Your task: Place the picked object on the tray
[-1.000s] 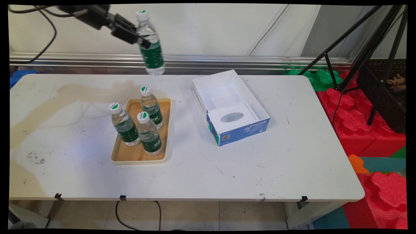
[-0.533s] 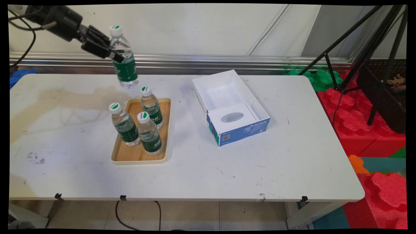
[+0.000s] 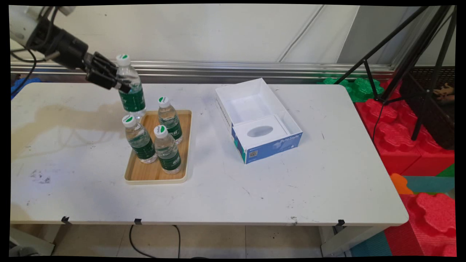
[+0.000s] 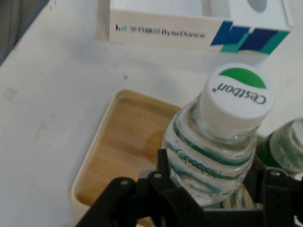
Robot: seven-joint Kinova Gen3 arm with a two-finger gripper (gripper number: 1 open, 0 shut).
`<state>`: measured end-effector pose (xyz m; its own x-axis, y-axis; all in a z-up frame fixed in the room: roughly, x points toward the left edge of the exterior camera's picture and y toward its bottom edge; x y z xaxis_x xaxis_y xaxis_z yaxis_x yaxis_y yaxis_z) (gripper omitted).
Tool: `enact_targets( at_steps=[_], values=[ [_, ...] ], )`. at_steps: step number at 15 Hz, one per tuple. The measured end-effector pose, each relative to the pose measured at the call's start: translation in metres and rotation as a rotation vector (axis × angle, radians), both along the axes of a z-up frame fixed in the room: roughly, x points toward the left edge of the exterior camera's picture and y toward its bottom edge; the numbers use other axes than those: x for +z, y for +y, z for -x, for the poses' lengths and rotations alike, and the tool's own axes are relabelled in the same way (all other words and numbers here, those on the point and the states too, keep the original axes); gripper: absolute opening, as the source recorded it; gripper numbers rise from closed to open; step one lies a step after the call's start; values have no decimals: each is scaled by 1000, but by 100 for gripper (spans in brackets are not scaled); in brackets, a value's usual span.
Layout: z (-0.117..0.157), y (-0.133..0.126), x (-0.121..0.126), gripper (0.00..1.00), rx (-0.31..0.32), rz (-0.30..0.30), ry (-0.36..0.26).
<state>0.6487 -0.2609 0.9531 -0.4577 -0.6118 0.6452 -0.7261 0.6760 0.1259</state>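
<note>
We see the black claw [image 3: 122,86] clamped shut on the upper body of a clear water bottle [image 3: 130,91] with a green label and a white cap, holding it nearly upright. Over the last second the arm has carried this bottle leftward and down: it was high against the wall, above the back of the tray, and now it hangs low over the far left corner of the wooden tray [image 3: 153,174], its base just behind another bottle's cap, so we cannot tell whether it touches the tray yet. Three matching bottles stand on the tray unmoved: one at the left [image 3: 139,140], one at the front [image 3: 167,149], one at the back right [image 3: 169,120]. In the hand view the claw's fingers [image 4: 163,163] press the bottle's ribbed shoulder [image 4: 208,156], with bare tray floor [image 4: 128,142] below it. To the right, well apart on the white surface [image 3: 291,182], an open blue and white tissue box [image 3: 259,122] sits as it did before.
</note>
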Motion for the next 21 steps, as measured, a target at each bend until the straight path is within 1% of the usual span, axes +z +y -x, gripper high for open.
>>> enact_targets(
  at_steps=[3,8,12,16,21],
  values=[
    [-2,2,-24,0,-7,-10,-11],
    [-5,0,-50,0,-10,-9,-24],
    [-8,-7,-69,0,-10,4,-32],
    [-10,-18,-89,0,-5,28,-24],
    [-10,-28,-104,0,-17,53,-7]
  ],
)
